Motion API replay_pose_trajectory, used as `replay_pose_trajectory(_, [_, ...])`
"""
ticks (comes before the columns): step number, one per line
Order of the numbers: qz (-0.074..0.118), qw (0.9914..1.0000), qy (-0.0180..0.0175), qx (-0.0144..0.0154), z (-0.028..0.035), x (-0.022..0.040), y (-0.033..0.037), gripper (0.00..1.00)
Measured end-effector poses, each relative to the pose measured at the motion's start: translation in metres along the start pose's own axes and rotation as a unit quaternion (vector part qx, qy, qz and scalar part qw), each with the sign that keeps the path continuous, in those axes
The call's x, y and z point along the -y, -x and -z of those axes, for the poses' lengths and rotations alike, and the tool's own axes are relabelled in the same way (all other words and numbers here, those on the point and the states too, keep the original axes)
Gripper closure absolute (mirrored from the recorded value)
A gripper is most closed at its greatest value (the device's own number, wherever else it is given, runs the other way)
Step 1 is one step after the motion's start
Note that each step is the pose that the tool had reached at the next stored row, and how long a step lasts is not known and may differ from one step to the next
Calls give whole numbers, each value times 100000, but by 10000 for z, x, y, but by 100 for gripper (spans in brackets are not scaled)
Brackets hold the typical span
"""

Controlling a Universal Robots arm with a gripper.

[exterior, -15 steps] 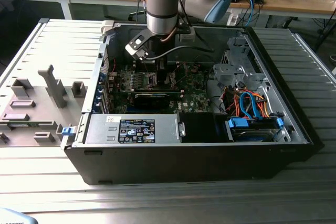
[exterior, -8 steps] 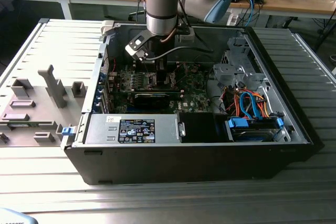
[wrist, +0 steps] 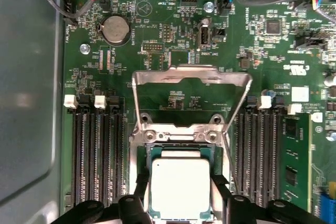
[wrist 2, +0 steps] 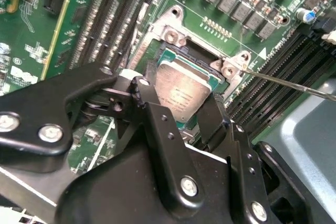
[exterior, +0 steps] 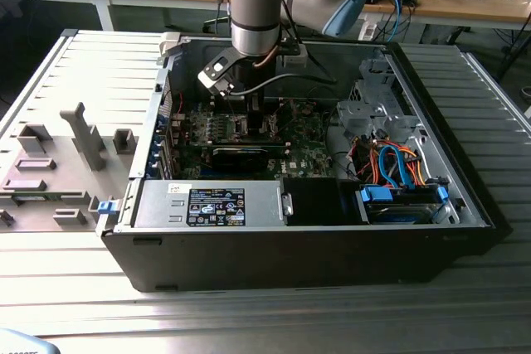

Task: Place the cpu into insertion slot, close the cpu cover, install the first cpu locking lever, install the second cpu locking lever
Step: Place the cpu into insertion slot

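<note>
In both wrist views the cpu (wrist: 180, 184), a small square chip with a dull silver top, sits between my black fingers (wrist: 140, 195), in the insertion slot (wrist 2: 190, 51) on the green motherboard (wrist: 157, 45). My gripper (wrist 2: 181, 97) is part open around the cpu, one finger beside each of two opposite edges. The cpu cover (wrist: 190, 72), a thin silver frame, stands flipped open behind the socket. A thin metal locking lever (wrist 2: 294, 85) juts out free beside the socket. In the exterior view my gripper (exterior: 249, 122) reaches down inside the open computer case (exterior: 299, 238).
Long black memory slots (wrist: 97, 150) run on both sides of the socket. The case holds a black expansion card (exterior: 241, 155), a grey power supply (exterior: 207, 203) and orange and blue cables (exterior: 394, 163). A grey panel with brackets (exterior: 58, 163) lies at the exterior view's left.
</note>
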State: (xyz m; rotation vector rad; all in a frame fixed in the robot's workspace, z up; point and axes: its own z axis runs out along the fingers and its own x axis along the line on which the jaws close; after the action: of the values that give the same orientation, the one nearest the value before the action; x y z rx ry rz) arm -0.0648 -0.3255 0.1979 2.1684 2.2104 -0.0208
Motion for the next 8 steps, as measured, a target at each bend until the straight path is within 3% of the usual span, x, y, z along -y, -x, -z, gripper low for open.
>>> replay_pose_trajectory(2, [2, 100000, -28, 57, 3, 1, 2, 38])
replay_pose_trajectory(6, [2, 100000, -33, 64, 6, 1, 3, 38])
replay_pose_trajectory(8, [-1, 100000, -31, 63, 51, 1, 5, 38])
